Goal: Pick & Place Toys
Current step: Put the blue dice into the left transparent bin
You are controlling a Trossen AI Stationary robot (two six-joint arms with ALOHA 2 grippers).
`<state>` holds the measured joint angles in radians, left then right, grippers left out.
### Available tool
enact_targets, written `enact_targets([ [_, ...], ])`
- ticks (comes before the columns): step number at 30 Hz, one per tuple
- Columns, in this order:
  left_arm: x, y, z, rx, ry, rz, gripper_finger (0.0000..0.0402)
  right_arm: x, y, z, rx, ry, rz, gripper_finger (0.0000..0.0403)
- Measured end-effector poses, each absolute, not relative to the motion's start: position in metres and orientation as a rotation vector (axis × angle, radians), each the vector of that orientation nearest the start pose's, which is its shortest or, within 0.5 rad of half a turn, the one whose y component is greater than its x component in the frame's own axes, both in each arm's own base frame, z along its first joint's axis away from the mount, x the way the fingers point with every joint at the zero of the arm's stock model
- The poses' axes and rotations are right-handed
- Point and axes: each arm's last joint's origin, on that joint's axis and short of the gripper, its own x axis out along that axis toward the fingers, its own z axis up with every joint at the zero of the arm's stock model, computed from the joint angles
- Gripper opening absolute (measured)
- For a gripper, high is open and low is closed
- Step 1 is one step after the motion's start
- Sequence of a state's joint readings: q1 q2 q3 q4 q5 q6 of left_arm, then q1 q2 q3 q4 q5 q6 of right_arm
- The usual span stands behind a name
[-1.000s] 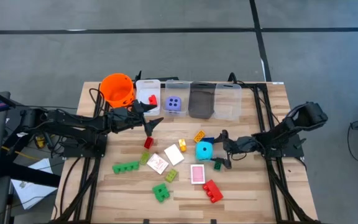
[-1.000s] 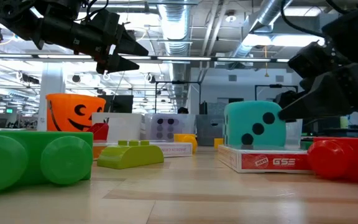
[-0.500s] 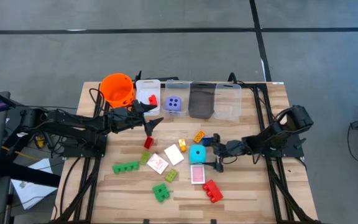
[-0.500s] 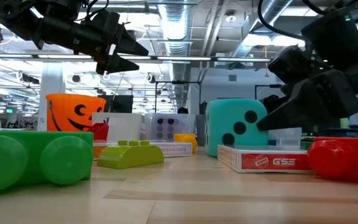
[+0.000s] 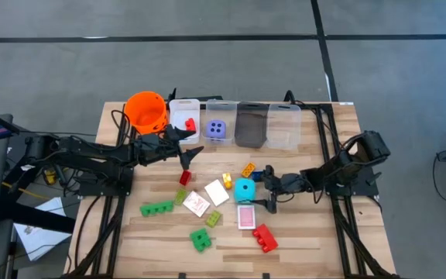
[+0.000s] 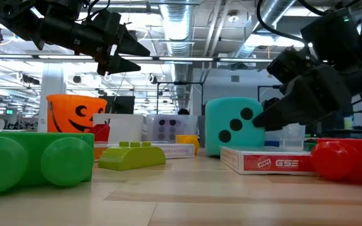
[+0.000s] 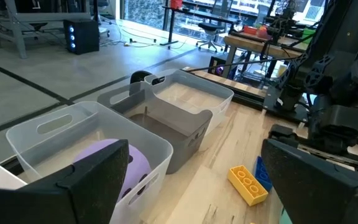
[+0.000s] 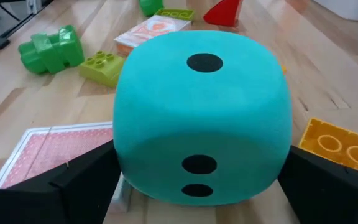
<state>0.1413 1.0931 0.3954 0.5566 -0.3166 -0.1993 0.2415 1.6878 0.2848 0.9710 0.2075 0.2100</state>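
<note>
My right claw [image 5: 263, 191], fingers apart around the cyan die [image 5: 244, 189], is nudging it toward the table's centre, not yet clamping

A cyan foam die with black dots [image 5: 244, 189] sits upright mid-bench. Just behind it lie a yellow plastic brick [image 5: 248, 170] and a small yellow piece [image 5: 228, 182]; in front, a pink-backed playing card [image 5: 245, 217] and a red plastic brick [image 5: 265, 238]. To its left lie two more cards [image 5: 205, 198], a red brick [image 5: 184, 177] and green plastic bricks [image 5: 156, 208]. A purple dotted die [image 5: 217, 129] lies farthest behind it.
</note>
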Motion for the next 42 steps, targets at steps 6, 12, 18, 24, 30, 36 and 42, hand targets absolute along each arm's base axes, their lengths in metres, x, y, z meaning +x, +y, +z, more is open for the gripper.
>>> enact_targets([
  [6,0.216,0.040,0.213,-0.183,0.096,0.470,0.0358,0.243,0.053,0.102,0.122,0.378,-0.010,0.0341],
  [12,0.216,0.040,0.213,-0.183,0.095,0.470,0.0358,0.264,0.062,0.122,0.126,0.290,0.011,0.0343],
  [18,0.216,0.040,0.213,-0.184,0.096,0.470,0.0358,0.281,0.053,0.161,0.023,0.206,-0.115,0.0347],
  [24,0.215,0.040,0.214,-0.130,0.104,0.469,0.0358,0.283,0.027,0.196,-0.090,0.212,-0.277,0.0344],
  [30,0.210,0.039,0.219,-0.046,0.118,0.468,0.0358,0.280,-0.022,0.216,-0.129,0.219,-0.434,0.0348],
  [36,0.199,0.038,0.222,-0.007,0.176,0.466,0.0358,0.285,-0.088,0.235,-0.096,0.199,-0.474,0.0349],
  [42,0.193,0.037,0.228,0.069,0.164,0.460,0.0358,0.315,-0.150,0.236,-0.089,0.280,-0.388,0.0350],
])
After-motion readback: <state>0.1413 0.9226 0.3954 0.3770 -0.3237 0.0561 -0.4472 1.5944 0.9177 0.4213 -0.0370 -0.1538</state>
